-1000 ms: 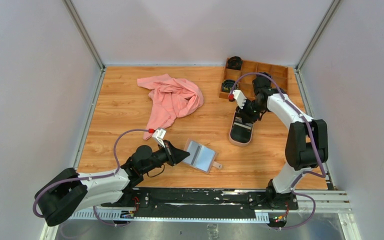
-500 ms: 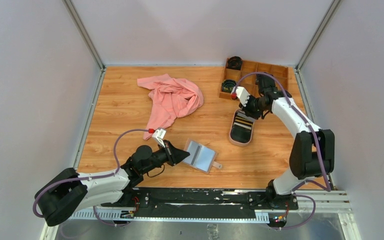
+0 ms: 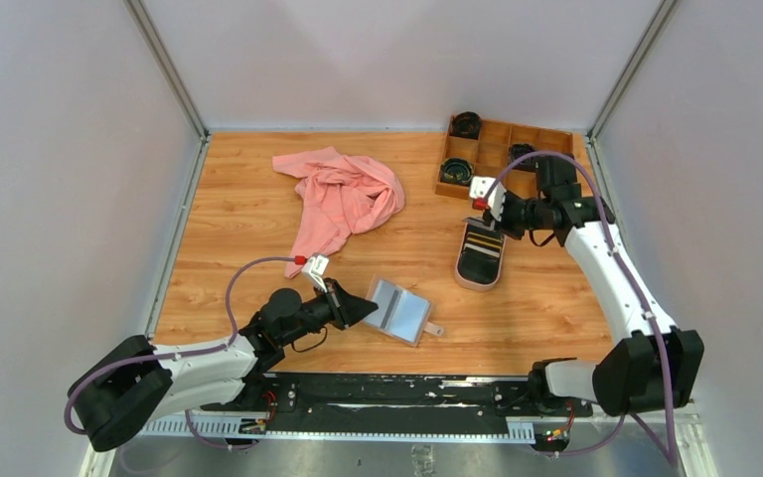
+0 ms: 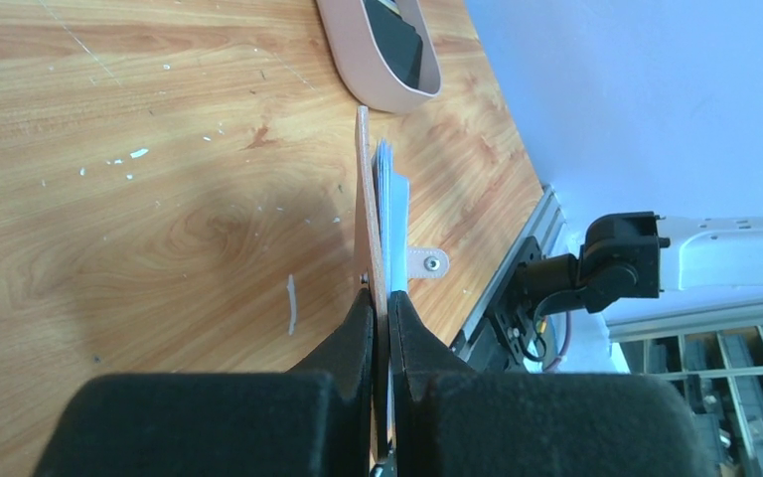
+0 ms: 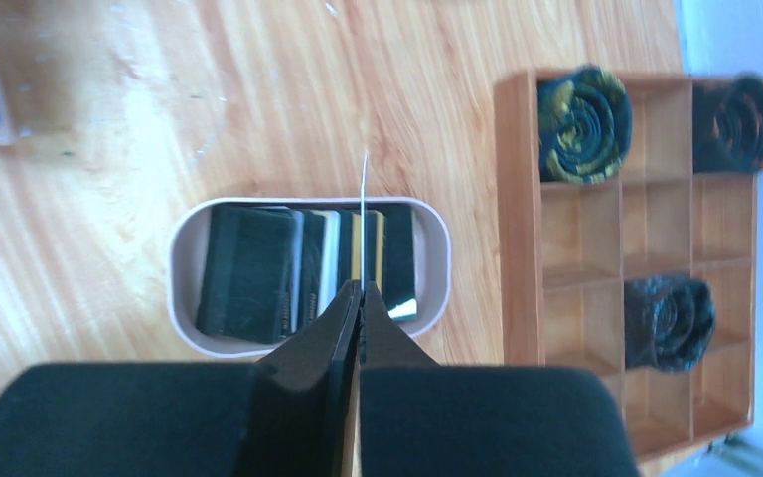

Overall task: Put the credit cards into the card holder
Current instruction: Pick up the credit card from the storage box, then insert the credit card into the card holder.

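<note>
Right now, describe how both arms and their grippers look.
The left arm and the right arm match: white shells over black joints. A purple cable loops along each, ending in a red plug beside a small white block at the wrist. The left gripper and the right gripper are matte black, with two fingers tapering to thin tips.

No writing, number, brand or sign is showing legibly in any view; the credit cards (image 5: pixel 258 273) are showing only stripes and blurred marks, too soft to read
</note>
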Available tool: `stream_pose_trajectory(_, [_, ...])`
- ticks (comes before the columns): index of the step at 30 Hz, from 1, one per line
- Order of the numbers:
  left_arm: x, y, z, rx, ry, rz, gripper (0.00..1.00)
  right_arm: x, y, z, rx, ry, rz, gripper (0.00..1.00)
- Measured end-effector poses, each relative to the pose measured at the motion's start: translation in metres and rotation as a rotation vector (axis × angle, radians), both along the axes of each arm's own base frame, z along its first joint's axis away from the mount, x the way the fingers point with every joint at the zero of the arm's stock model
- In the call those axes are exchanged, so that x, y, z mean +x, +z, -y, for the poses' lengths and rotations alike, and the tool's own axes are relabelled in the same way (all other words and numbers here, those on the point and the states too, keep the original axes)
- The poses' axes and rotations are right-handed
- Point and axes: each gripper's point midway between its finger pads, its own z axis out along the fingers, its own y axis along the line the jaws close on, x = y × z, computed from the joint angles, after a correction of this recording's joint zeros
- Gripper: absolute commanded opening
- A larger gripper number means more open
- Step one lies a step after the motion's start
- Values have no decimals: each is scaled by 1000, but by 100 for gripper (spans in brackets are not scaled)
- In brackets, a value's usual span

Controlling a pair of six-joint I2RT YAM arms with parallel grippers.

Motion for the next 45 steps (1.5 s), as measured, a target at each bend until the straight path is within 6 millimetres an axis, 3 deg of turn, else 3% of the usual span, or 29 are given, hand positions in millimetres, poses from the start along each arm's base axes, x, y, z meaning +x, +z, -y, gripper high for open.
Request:
stream_pose_trajectory(10, [-6,-8,4,-20,-56,-103,0,-77,3,-31,46,370,37,0])
stream_pose_trajectory(20, [-9,-11,16,-38,-148,-211,0,-153,-8,-83,64,712,23,0])
stream_pose_trajectory(29, [-8,-10,16,-87,-179,-286,0,-180,-16,-109,71,845,38,0])
stream_pose_trajectory(38, [-9,-22,23,-173,-216,-449,0,-191,-22,-109,58,911,99,0])
stream_pose_trajectory(45, [-9,-39,36,-235,-262,-637,0,-199,-48,-110,-28,989,151,0])
